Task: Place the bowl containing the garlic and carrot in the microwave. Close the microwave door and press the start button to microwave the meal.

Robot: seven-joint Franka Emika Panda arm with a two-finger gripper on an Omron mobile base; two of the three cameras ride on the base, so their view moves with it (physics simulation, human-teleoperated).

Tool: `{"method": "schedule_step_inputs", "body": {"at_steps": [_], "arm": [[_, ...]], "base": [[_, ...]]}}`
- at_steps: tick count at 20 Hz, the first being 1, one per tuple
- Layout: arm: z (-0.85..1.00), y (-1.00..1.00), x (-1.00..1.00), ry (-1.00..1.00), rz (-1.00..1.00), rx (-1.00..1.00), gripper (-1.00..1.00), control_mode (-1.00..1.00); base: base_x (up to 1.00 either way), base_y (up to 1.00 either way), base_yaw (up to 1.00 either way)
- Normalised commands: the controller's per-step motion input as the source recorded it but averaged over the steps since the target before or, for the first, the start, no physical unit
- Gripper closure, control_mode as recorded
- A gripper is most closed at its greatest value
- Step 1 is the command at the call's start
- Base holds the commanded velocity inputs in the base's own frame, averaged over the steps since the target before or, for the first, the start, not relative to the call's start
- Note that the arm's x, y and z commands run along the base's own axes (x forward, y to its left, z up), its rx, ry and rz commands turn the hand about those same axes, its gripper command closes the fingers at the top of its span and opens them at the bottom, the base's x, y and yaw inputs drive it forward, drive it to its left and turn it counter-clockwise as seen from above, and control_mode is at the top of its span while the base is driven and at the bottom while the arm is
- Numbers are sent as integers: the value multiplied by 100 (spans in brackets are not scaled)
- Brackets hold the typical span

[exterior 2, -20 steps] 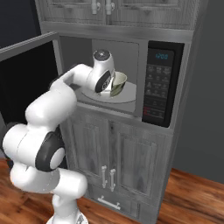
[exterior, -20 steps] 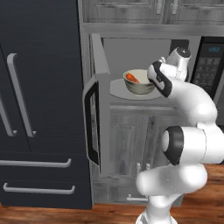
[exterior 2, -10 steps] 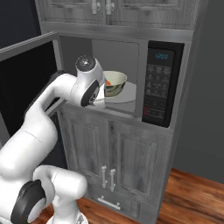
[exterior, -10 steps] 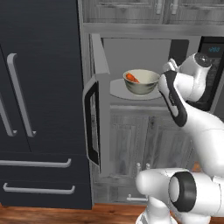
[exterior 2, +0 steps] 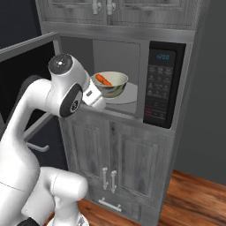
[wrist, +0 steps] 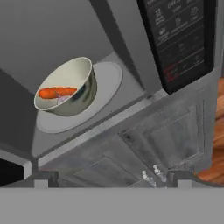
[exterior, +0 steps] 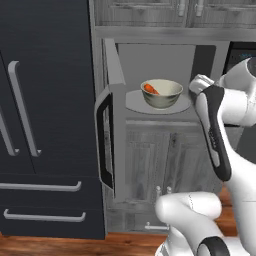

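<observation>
we have pulled our arm back out of the microwave. our gripper is wide open and holds nothing. the bowl sits alone on the round plate, pale and deep, with the carrot and garlic inside. the microwave door stands open.

Black fridge at left, grey cabinet doors below, wooden floor.

bowl with carrot inside open microwave
</observation>
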Motion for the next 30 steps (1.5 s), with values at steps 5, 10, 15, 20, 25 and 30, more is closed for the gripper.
{"method": "schedule_step_inputs", "body": {"at_steps": [5, 10, 15, 20, 25, 30], "arm": [[6, 39, -100, 0, 35, -37, -100, -100], [9, 67, -84, 3, 27, -39, -100, -100], [10, 49, -52, 5, 16, -37, -100, -100], [-13, 52, -12, -3, 1, -38, -100, -100], [-42, 61, -21, -10, 0, -43, -100, -100], [0, 96, -1, 0, -2, -37, -100, -100]], "base": [[0, 0, 0], [0, 0, 0], [0, 0, 0], [0, 0, 0], [0, 0, 0], [0, 0, 0]]}}
